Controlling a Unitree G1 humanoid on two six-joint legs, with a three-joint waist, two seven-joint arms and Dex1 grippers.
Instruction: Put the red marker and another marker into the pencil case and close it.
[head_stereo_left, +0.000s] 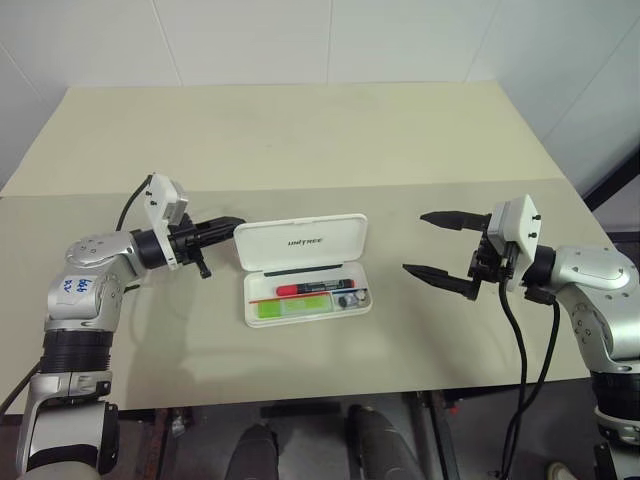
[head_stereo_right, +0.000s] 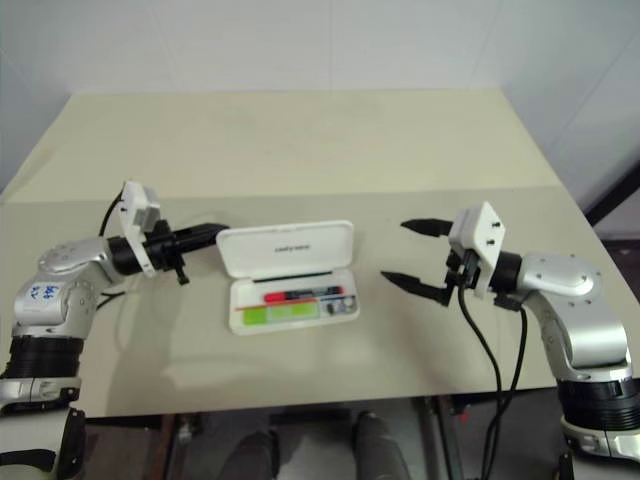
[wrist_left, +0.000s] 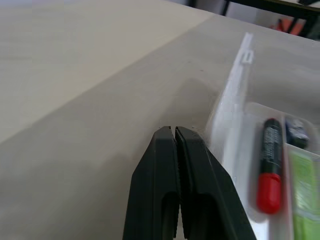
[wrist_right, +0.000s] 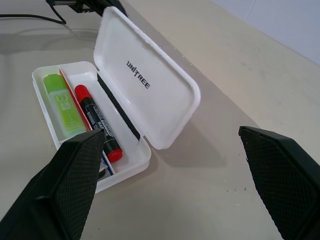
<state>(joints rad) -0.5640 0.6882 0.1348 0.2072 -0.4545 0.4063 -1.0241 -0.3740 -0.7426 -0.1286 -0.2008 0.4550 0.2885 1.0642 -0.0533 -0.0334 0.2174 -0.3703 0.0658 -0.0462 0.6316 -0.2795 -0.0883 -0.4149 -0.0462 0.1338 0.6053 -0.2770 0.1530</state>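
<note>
The white pencil case (head_stereo_left: 300, 232) lies open mid-table, its lid with "UNITREE" lettering standing up at the back. The red marker (head_stereo_left: 315, 289), black-barrelled with a red cap, lies in the tray. The light-green marker (head_stereo_left: 292, 307) lies beside it, nearer the front wall. My left gripper (head_stereo_left: 235, 224) is shut and empty, pointing level with its tips at the lid's left edge (wrist_left: 232, 100). Whether they touch the lid I cannot tell. My right gripper (head_stereo_left: 416, 243) hangs wide open to the right of the case, apart from it and holding nothing.
The beige table (head_stereo_left: 300, 140) stretches far behind the case, with a seam across its middle. Its front edge (head_stereo_left: 300, 395) runs close below the case. A black cable (head_stereo_left: 128, 205) loops off the left wrist, and another (head_stereo_left: 520, 350) hangs from the right arm.
</note>
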